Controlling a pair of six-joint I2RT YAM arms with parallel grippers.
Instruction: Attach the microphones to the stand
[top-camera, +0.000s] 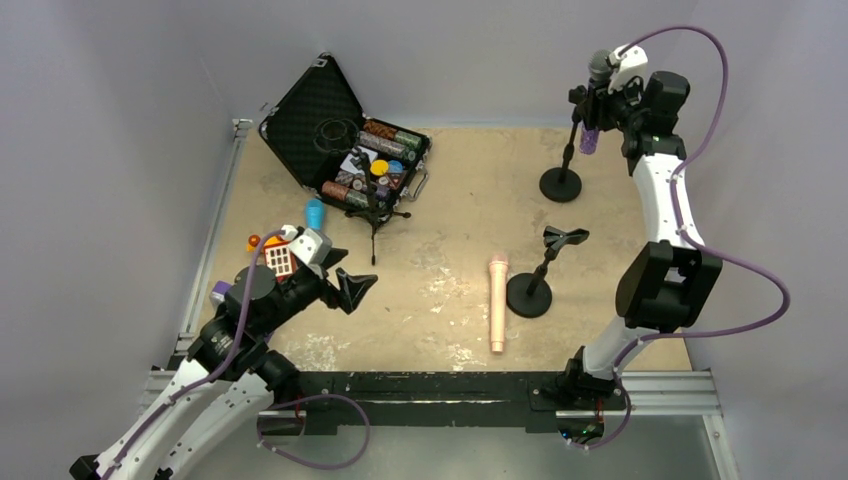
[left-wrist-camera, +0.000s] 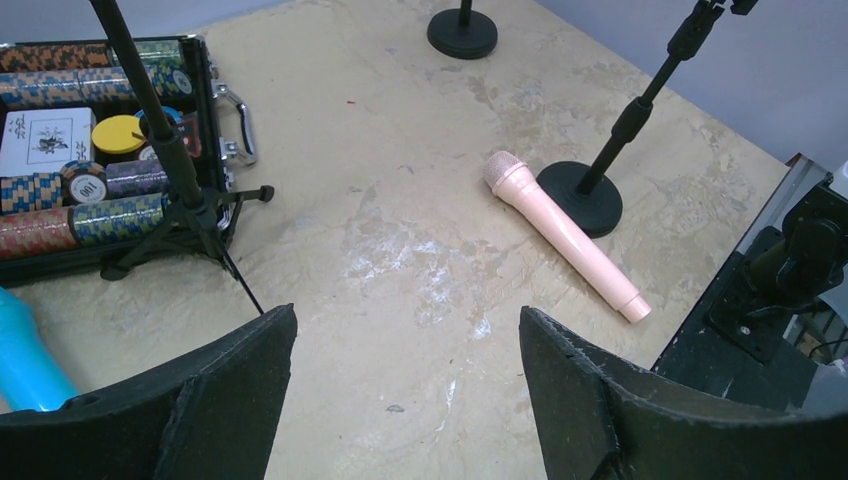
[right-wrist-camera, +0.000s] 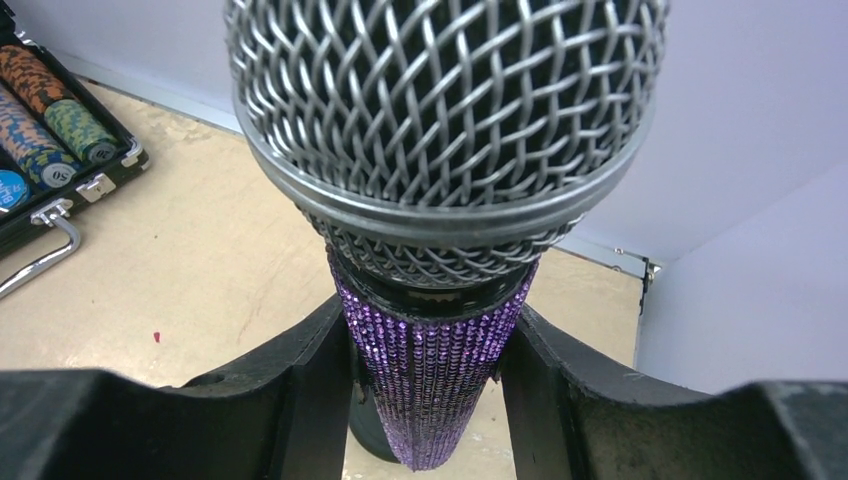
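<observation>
My right gripper is shut on the glittery purple microphone just under its grey mesh head. It holds the microphone upright at the top of the far right stand, and a black part of the stand shows behind the body. The peach-pink microphone lies flat on the table beside a second stand whose clip is empty. It also shows in the left wrist view. The blue microphone lies near a tripod stand. My left gripper is open and empty above the table.
An open black case of poker chips and cards sits at the back left, right behind the tripod stand. A red toy with a white grid front and small toys lie by my left arm. Grey walls close in the table on three sides.
</observation>
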